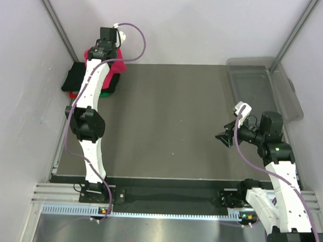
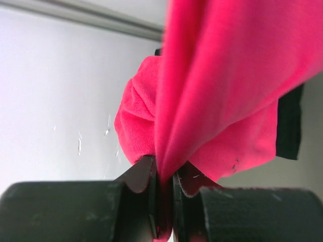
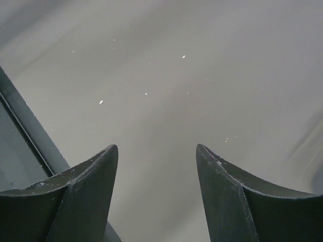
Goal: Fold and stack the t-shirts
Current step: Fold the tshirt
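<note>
L gripper (image 2: pixel 162 174): pinched almost shut on a gathered fold of the pinkish-red tee (image 2: pixel 227 75), cloth wedged between the jaws and spilling outward in a loose bunch. In top view, sits at far-left corner of the table (image 1: pixel 167 110), close to the wall, with the tee hanging over the folded stack (image 1: pixel 74 78). Black tee on top there, w/ a green sliver and a bit of red peeking out under it. Can't tell whether the pink cloth touches the stack or hangs just above.

R gripper (image 3: pixel 156 151): jaws wide apart, nothing between, only bare tabletop below. Parked well apart from the tees, near the clear bin (image 1: pixel 258 76) on the right side.

Handling, as a guess: light, soft knit, no stiffness, so prob. sags and bunches from any single pinch. Not fragile, not slippery, grips fine. Best taken at two spread points, e.g. shoulders or hem corners, one per gripper, to pull flat before folding. One-point hold as now likely drops it in a crumple.

Labels/writing: none legible. No neck tag, print or brand seen in any view.
</note>
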